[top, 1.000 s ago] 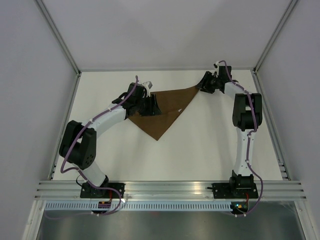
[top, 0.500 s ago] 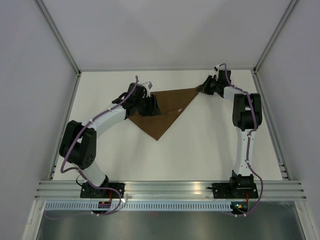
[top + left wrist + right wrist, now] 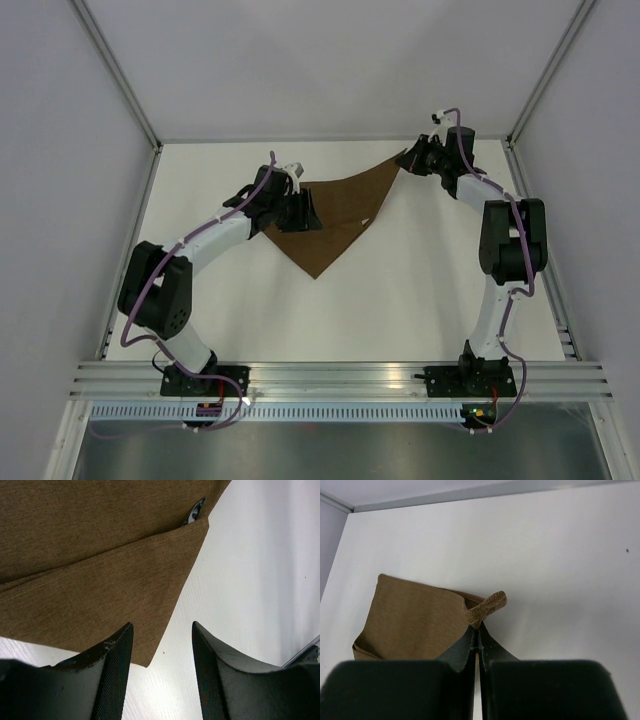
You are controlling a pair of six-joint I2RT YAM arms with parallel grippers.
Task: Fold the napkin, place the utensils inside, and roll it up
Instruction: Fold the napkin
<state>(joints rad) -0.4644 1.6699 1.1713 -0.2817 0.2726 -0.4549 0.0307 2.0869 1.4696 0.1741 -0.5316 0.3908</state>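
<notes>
- The left gripper (image 3: 161,627) hangs low over the white tabletop (image 3: 250,580). Its jaws are apart, with nothing between them.
- Under these jaws and just ahead of them lies the napkin (image 3: 100,570). It is brown and folded over, one layer on top of another.
- Farther ahead of the left jaws, a small pointed tip of the utensil (image 3: 194,512) pokes out between the layers at the napkin's edge.
- At the far corner, the right gripper (image 3: 478,630) has its jaws squeezed together on the napkin's tip. A little curled bit sticks out past them. The rest of the cloth spreads beyond the jaws and to their left.
</notes>
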